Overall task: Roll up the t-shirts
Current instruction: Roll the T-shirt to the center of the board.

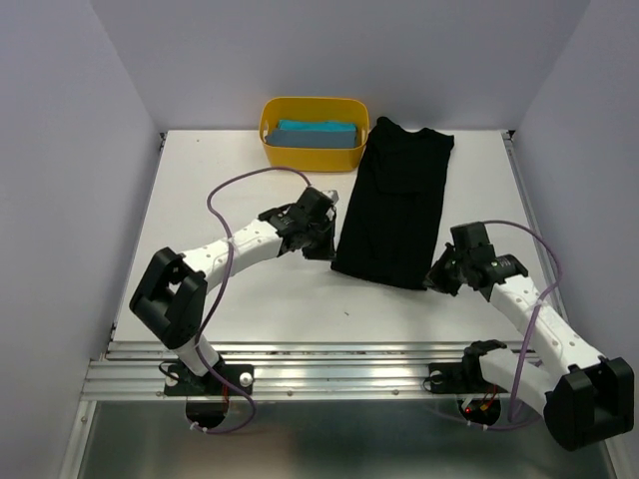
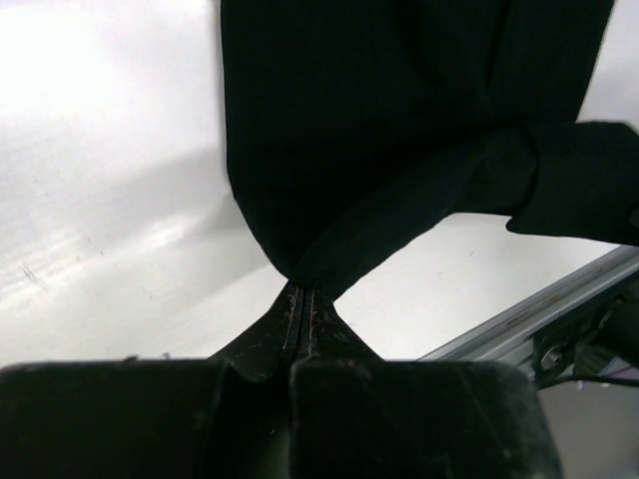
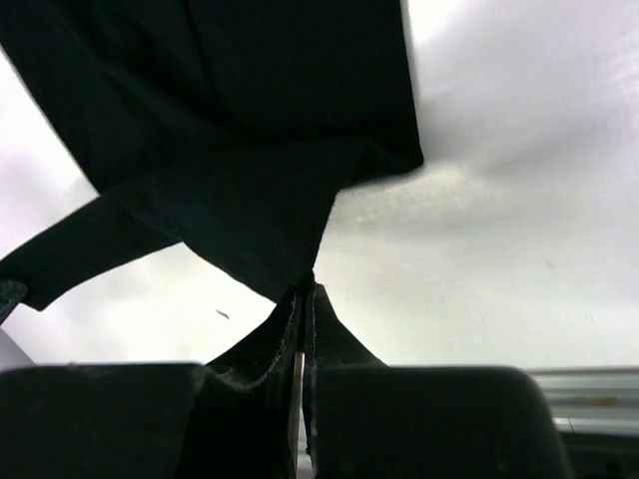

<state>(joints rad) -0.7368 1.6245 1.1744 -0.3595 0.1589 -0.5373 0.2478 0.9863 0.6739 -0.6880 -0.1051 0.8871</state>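
White tabletop (image 1: 180, 299), and the black t-shirt (image 1: 394, 210) lies on it folded into a long strip, long axis running from the near edge toward the back wall, right of the yellow tub (image 1: 268, 130). Both arms meet it at the near hem. The left gripper (image 1: 331, 254) is clamped tight on the near-left corner and the right gripper (image 1: 439, 279) is pinched on the near-right one. So the cloth stretches straight away from both sets of fingers, and the roll probably goes forward along that axis. The teal t-shirt (image 1: 318, 135) sits in the tub.

Top view looks down over the whole counter (image 1: 250, 299); each wrist view, close behind its fingers (image 2: 262, 349), shares the black t-shirt (image 1: 394, 205).
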